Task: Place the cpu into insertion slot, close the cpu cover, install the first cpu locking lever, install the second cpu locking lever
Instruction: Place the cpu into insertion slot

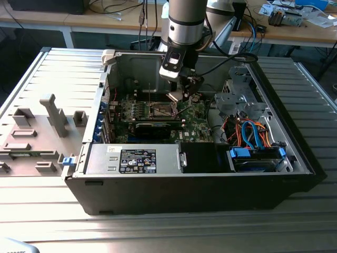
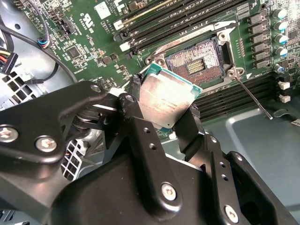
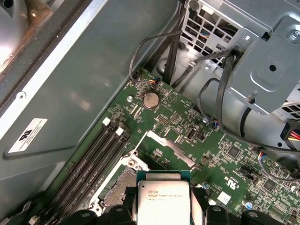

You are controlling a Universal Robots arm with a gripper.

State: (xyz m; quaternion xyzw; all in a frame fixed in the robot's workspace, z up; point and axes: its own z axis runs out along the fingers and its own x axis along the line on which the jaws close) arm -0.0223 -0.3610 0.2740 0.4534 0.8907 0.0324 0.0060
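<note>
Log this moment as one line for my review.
gripper: shut on cpu | cpu: held near insertion slot, not seated | insertion slot: uncovered, empty

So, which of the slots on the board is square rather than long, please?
The insertion slot: square, silver-rimmed, dark-centred, close to the cpu gripped in the tool; the memory slots are long and narrow.

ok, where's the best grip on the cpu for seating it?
By two opposite thin edges, approaching from the metal-top side. The cpu is a flat square with broad faces and nothing to pinch there. The claw holds it this way, fingers on opposite edges, underside left free, short of the insertion slot.
</note>
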